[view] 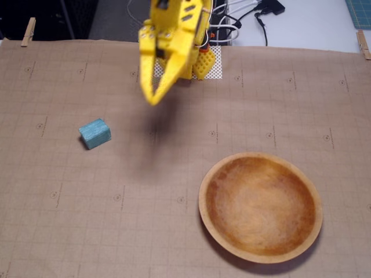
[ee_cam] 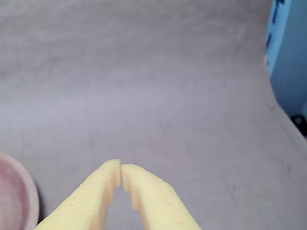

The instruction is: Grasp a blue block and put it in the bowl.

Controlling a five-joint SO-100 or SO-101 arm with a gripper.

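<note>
The blue block [view: 95,133] lies on the brown paper mat at the left in the fixed view. It is out of the wrist view. The wooden bowl [view: 210,214] sits empty at the lower right of the fixed view; its rim shows at the wrist view's lower left corner [ee_cam: 31,194]. My yellow gripper [view: 152,102] hangs raised above the mat, up and to the right of the block and well left of the bowl. Its fingertips touch in the wrist view [ee_cam: 121,168], and it holds nothing.
The brown gridded paper mat [view: 58,197] covers the table, clipped at its far corners by wooden pegs [view: 28,31]. Cables [view: 249,17] lie behind the arm's base. A blue object [ee_cam: 288,52] stands at the wrist view's right edge.
</note>
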